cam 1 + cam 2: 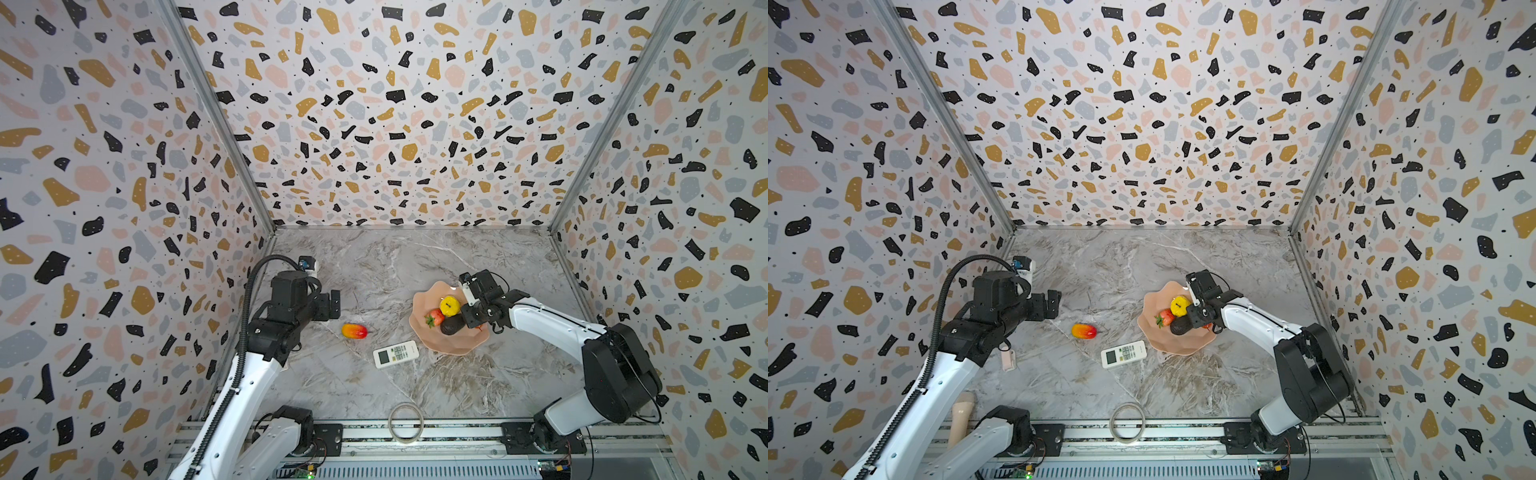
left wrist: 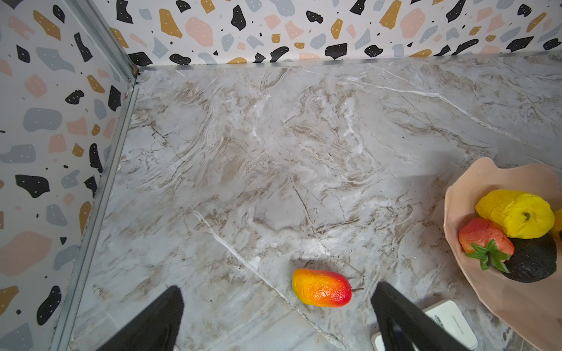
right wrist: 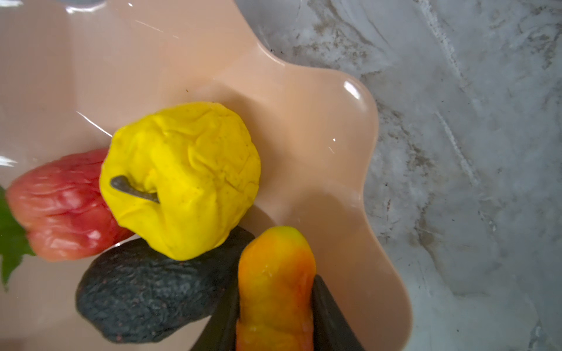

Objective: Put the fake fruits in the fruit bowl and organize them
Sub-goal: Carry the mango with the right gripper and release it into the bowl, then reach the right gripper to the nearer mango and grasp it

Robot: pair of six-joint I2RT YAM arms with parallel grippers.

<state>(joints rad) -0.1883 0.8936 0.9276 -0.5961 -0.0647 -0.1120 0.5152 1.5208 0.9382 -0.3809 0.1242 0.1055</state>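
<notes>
On veined marble (image 3: 456,152), right pincer (image 3: 275,291) clamps oblong fruit (image 3: 275,258) over glossy scalloped bowl (image 3: 319,121); left pincer (image 2: 276,290) gapes.

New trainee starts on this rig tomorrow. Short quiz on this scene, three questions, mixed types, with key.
1. Multiple choice: the right gripper is A) open and empty, B) shut on an orange-yellow oblong fruit, C) shut on a spoon.
2. True or false: the left gripper is open, and the red-orange fruit on the table is untouched.
3. How many fruits lie loose in the fruit bowl?
Key: 1 B. 2 True. 3 Three: yellow fruit, strawberry, dark oval fruit.
</notes>
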